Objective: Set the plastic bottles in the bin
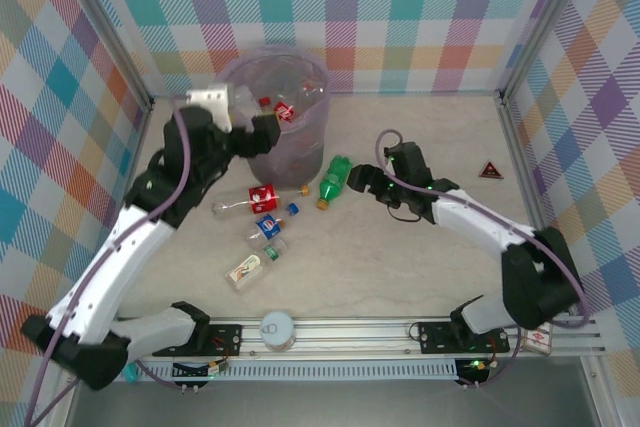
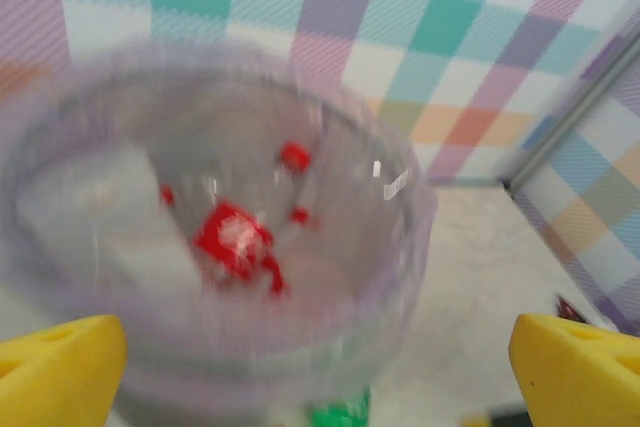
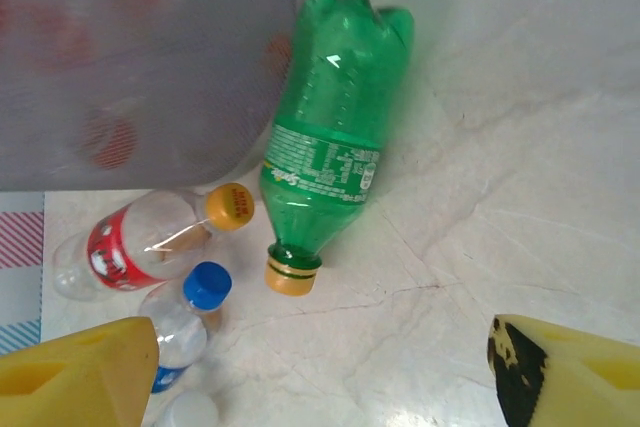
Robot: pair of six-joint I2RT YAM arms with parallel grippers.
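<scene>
Top view: the bin [image 1: 275, 112] stood at 12 o'clock on the table [image 1: 400, 277]. The left gripper [image 1: 262, 132] was at its rim. The right gripper [image 1: 372, 183] was just beside the green bottle [image 1: 335, 179]. Loose bottles [image 1: 262, 197] lay at the bin's 6 o'clock.

Left wrist view: the left fingers [image 2: 60, 367] were wide apart and empty above the bin, with red-labelled bottles [image 2: 235, 242] inside it.

Right wrist view: the right fingers [image 3: 75, 372] were apart and empty. The green bottle lay flat at 12 o'clock, just beside the bin.

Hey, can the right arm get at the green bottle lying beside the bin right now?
Probably yes. The right gripper is open and close to the green bottle, with nothing between them. The bin crowds the bottle's base, so the neck end looks freer to grasp.
</scene>
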